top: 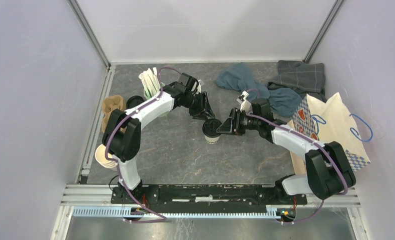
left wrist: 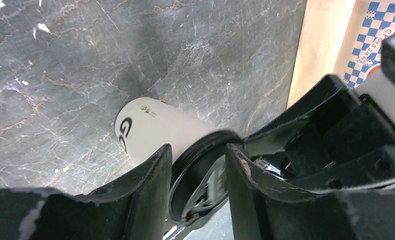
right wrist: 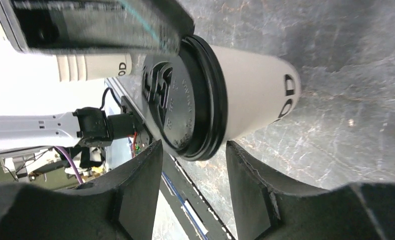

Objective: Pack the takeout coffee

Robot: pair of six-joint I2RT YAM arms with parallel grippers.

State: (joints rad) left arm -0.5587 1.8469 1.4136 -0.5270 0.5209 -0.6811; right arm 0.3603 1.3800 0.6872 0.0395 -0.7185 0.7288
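The counter looks like matt grey stone, veined and flecked. The cup is smooth white paper with a faint sheen. Its lid is black plastic, semi-glossy, with raised lettering. The left gripper is matt black plastic, scuffed pale along its edges. The bag is cream paper, and the blue cloth is soft, rumpled fabric.
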